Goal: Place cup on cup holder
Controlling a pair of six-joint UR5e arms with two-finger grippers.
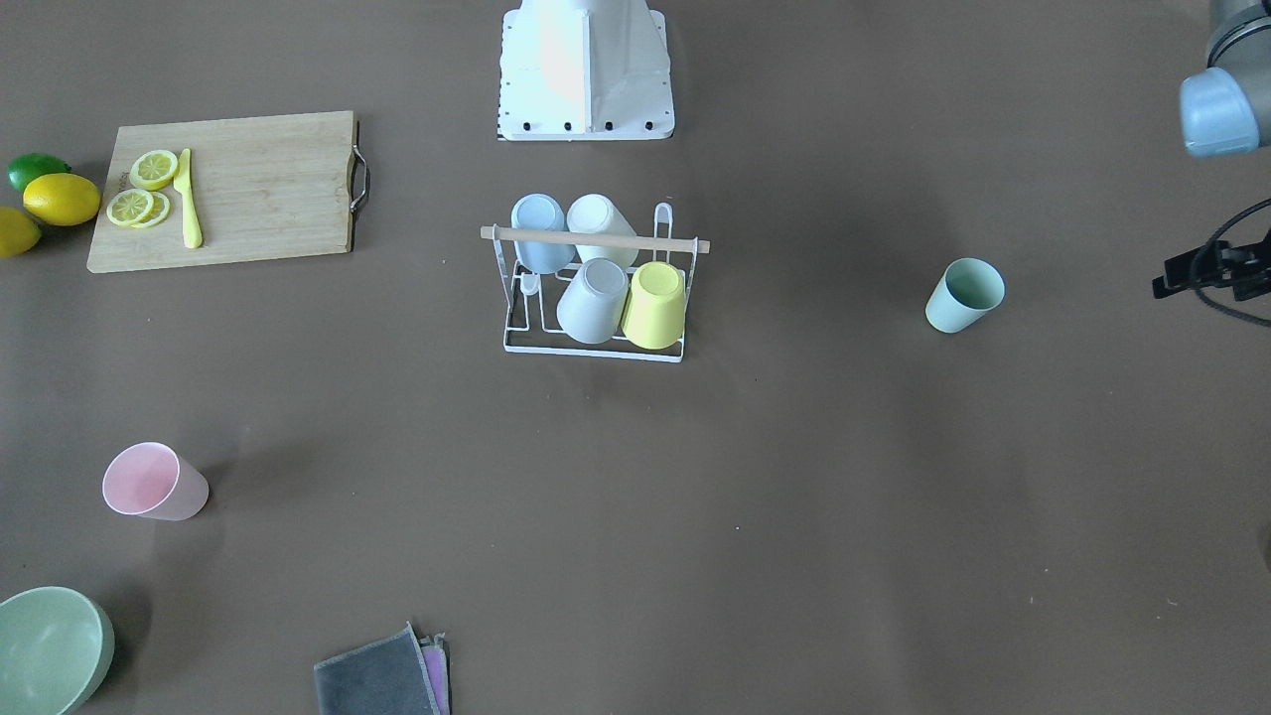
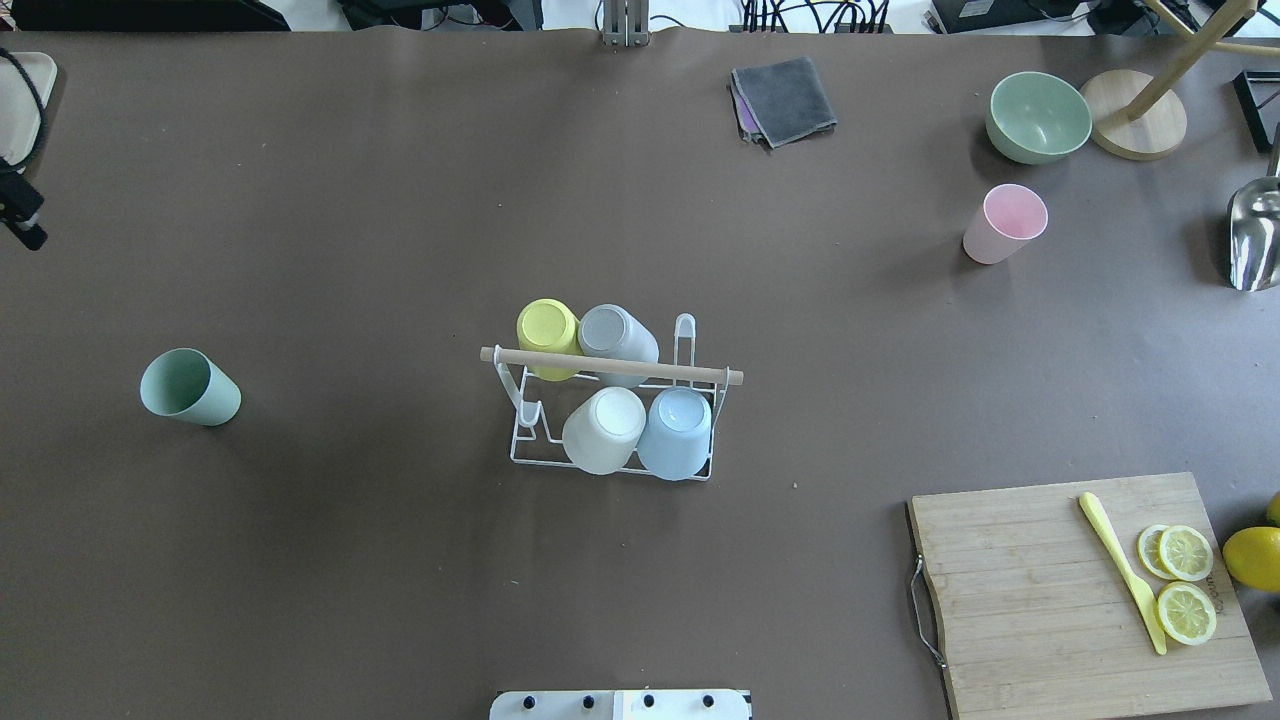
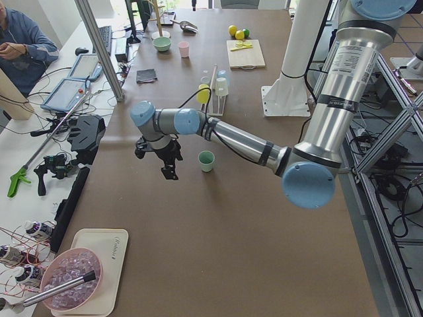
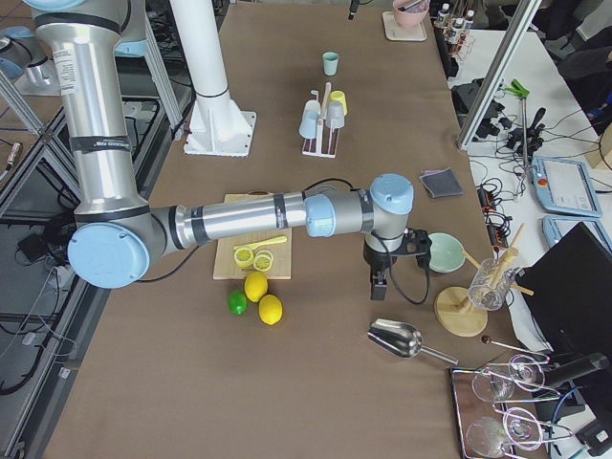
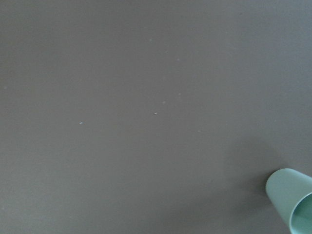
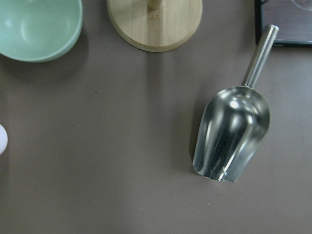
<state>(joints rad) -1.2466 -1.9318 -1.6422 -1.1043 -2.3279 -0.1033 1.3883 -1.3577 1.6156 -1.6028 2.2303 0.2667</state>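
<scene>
The left arm reaches out from the base with its forearm about level and its wrist bent down, so the left gripper [image 3: 169, 173] hangs pointing at the table. Its fingers stand wide. The right arm stretches level above the cutting board [image 2: 1040, 590], wrist turned down, and the right gripper [image 4: 378, 282] hangs over bare table; its fingers stand wide too.

On the cutting board lie lemon slices [image 2: 1185, 580] and a yellow knife [image 2: 1122, 570], with whole lemons [image 1: 62, 199] and a lime [image 1: 35, 169] beside it. A green bowl [image 2: 1038, 117], a wooden stand [image 2: 1135, 125], a metal scoop [image 6: 231, 134] and a folded grey cloth [image 2: 785, 100] lie along the far side.

The cup holder [image 2: 612, 365] stands in the middle of the table, well apart from both grippers, with yellow, grey, white and blue cups upside down on it and two prongs bare. A green cup [image 3: 207, 160] stands upright near the left gripper, not touching it, in the lower right corner of the left wrist view. A pink cup [image 2: 1005, 223] stands upright near the green bowl, on the right arm's side
</scene>
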